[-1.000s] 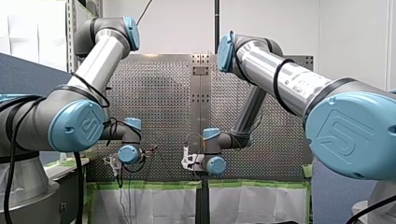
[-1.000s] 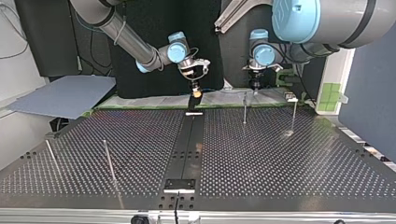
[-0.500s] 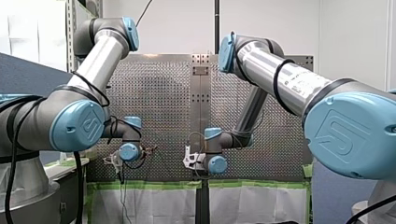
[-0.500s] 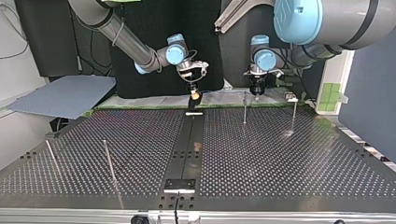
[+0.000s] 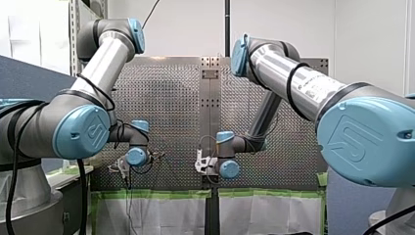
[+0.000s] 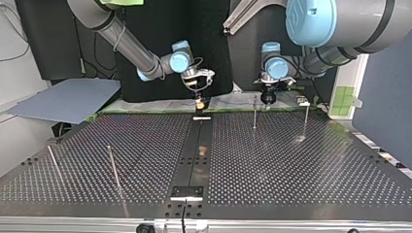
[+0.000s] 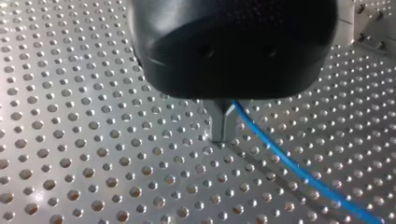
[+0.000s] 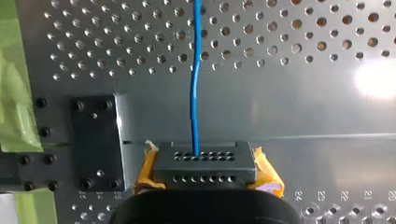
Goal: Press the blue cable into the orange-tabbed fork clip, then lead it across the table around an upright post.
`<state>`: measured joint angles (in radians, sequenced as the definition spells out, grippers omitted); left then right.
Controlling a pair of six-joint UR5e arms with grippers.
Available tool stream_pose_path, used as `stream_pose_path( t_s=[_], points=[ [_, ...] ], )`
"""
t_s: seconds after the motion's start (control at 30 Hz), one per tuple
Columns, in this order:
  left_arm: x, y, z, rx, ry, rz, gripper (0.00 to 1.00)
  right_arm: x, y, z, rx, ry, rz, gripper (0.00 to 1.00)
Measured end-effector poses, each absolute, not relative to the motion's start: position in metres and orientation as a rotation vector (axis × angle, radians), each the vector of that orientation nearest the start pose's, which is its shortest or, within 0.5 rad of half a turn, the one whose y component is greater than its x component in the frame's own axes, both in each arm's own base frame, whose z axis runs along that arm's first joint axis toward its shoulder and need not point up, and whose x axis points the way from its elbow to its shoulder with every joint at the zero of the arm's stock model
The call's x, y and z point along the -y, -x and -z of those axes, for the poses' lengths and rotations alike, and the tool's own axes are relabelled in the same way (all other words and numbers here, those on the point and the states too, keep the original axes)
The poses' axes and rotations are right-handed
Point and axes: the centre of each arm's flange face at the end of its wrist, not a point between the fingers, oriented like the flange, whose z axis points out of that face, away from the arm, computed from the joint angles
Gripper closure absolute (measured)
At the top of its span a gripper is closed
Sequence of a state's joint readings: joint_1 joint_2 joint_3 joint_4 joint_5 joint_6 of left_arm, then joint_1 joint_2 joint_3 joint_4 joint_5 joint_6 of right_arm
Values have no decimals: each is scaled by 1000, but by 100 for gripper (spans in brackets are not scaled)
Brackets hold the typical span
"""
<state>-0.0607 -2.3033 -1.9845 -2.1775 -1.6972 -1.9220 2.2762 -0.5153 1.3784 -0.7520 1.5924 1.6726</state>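
My left gripper (image 7: 223, 136) is pointing down at the perforated table (image 7: 93, 140), its black body filling the near field. Its metal fingers (image 7: 218, 123) are pressing together on the blue cable (image 7: 289, 163), which is leaving beside them and trailing away across the holes, lying on or just above the surface.

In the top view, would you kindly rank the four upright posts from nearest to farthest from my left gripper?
From my left gripper:
1. middle post, just beside it.
2. edge post, farther toward the view's right.
3. near post, in the view's left half.
4. outermost post, at the view's far left.
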Motion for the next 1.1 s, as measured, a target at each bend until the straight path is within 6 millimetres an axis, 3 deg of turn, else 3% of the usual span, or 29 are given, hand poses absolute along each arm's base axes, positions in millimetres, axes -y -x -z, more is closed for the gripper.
stream_pose_path(
  t_s=[0.2, 0.27, 0.3, 0.33, 0.37, 0.4, 0.47, 0.5, 0.53, 0.83, 0.93, 0.97, 1.0, 1.03, 1.1],
  points=[
    [151, -518, -5, -1719, 347, 187, 99, 469, -557, 33, 968, -1770, -1662, 100],
    [151, -518, -6, -1719, 344, 185, 87, 472, -556, 33, 971, -1767, -1659, 100],
    [151, -518, -6, -1720, 342, 183, 87, 473, -555, 32, 972, -1766, -1657, 100],
    [151, -518, -6, -1720, 340, 181, 79, 474, -554, 32, 973, -1765, -1656, 100],
    [151, -518, -6, -1720, 339, 179, 64, 476, -553, 32, 975, -1764, -1655, 100],
    [150, -518, -6, -1719, 339, 174, 64, 477, -552, 32, 976, -1763, -1654, 100],
    [149, -518, -6, -1718, 341, 165, 49, 478, -551, 32, 977, -1762, -1653, 100],
    [149, -518, -6, -1718, 342, 159, 49, 479, -551, 32, 978, -1761, -1652, 100],
    [148, -518, -6, -1718, 343, 153, 42, 479, -550, 32, 978, -1762, -1652, 100],
    [143, -514, -3, -1744, 353, 89, 37, 480, -550, 32, 979, -1764, -1650, 100],
    [144, -514, -3, -1752, 345, 112, 25, 480, -549, 32, 980, -1764, -1650, 100],
    [144, -514, -3, -1756, 340, 118, 12, 480, -549, 32, 980, -1764, -1650, 100],
    [145, -513, -2, -1762, 333, 124, 12, 480, -549, 32, 980, -1764, -1650, 100],
    [145, -513, -2, -1767, 325, 128, 1, 480, -549, 32, 980, -1764, -1650, 100],
    [147, -512, -1, -1785, 304, 135, 1, 480, -549, 32, 980, -1764, -1650, 100]
  ],
)
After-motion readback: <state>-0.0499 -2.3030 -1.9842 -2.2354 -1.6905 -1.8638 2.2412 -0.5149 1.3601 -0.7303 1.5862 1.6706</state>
